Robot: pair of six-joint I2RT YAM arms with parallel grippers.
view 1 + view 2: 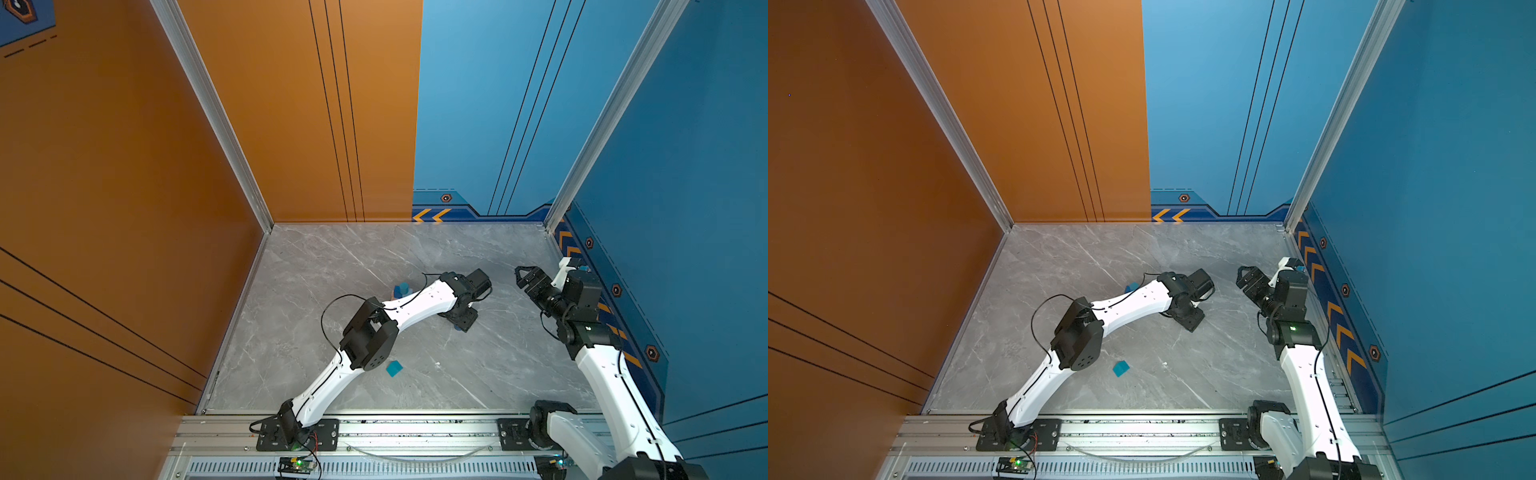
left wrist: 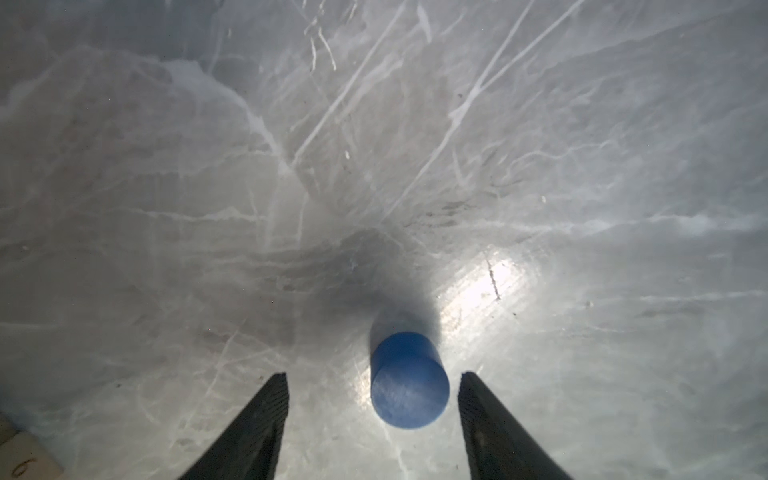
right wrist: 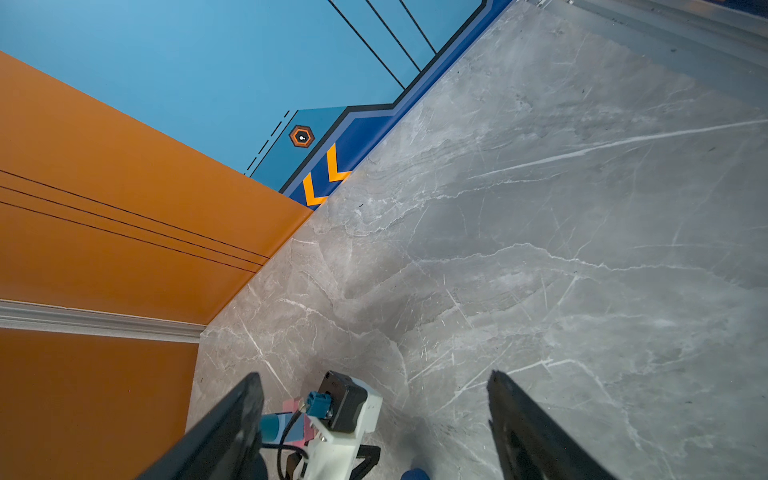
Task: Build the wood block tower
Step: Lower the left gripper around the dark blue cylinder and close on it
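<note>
A dark-blue cylinder (image 2: 409,386) stands on the marble table between the fingers of my left gripper (image 2: 374,375), which is open and low around it; the pads do not touch it. In both top views this gripper (image 1: 459,325) (image 1: 1190,322) points down at mid-table, and only a sliver of the cylinder (image 1: 458,328) shows. Behind the left forearm is the partial tower (image 1: 401,289) (image 1: 1132,286): blue blocks on pink bars (image 3: 297,424), mostly hidden. A teal cube (image 1: 394,368) (image 1: 1121,368) lies alone nearer the front. My right gripper (image 1: 524,276) (image 3: 374,376) hangs open and empty at the right.
Orange wall (image 1: 124,208) on the left and blue wall (image 1: 685,208) on the right close in the grey marble table (image 1: 332,266). An aluminium rail (image 1: 415,432) with both arm bases runs along the front. A tan block corner (image 2: 20,457) shows beside the left fingers.
</note>
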